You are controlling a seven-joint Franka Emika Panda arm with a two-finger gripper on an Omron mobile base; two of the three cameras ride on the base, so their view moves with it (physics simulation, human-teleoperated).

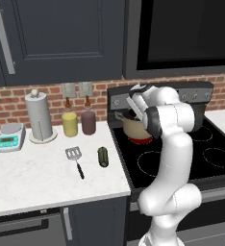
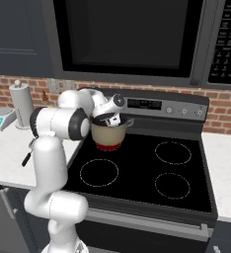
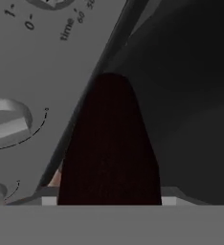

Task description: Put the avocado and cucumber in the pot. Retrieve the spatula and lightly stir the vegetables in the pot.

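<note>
The gripper [image 2: 111, 118], jaws partly closed on the dark avocado [image 3: 109, 143], hovers over the pot [image 1: 136, 126] at the stove's back-left burner, while cucumber [image 1: 103, 156] and spatula [image 1: 75, 158] wait on the counter near its right edge.

Locate the pot [image 1: 133, 126]: tan, round, dark-rimmed, upright on the rear left burner of the stove. The avocado [image 3: 109, 143], nearly black and egg-shaped, sits between the jaws, directly above the pot's dark interior. The cucumber [image 1: 103, 156], stubby and olive-green, lies flat on the tabletop. The spatula [image 1: 75, 160] lies just beside it, slotted head rearward, black handle forward.
</note>
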